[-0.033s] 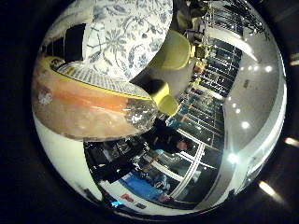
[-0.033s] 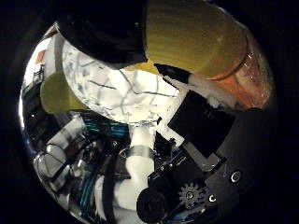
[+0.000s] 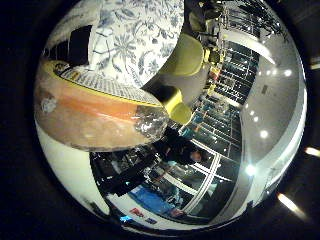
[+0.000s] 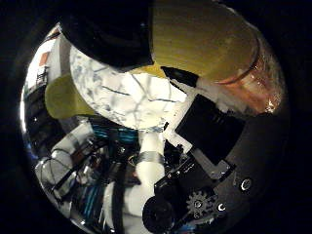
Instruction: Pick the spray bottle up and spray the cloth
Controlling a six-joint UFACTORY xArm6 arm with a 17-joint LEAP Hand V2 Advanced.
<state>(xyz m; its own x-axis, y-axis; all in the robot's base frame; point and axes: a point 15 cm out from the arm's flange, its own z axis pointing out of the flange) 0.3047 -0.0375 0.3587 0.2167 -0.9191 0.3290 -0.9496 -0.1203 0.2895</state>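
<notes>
The spray bottle [image 4: 195, 39] has a yellow body and a clear orange part. It lies right against my palm and fills much of the right thumb side palm view. My right hand [image 4: 205, 146], of black and white parts, is curled against it and holds it up in the air. In the right little finger side palm view the bottle's orange part [image 3: 95, 110] is very close. The cloth [image 3: 140, 40] is white with a blue-grey flower pattern. It covers a round table, away from the bottle. The cloth also shows past the bottle in the right thumb side palm view [image 4: 127, 93].
Yellow-green chairs [image 3: 185, 55] stand beside the round table, one of them lower down [image 3: 175, 105]. Another yellow chair [image 4: 68, 93] shows next to the cloth. Shelves and room clutter [image 3: 170, 180] lie beyond. The arm's white body [image 4: 146, 175] reaches in.
</notes>
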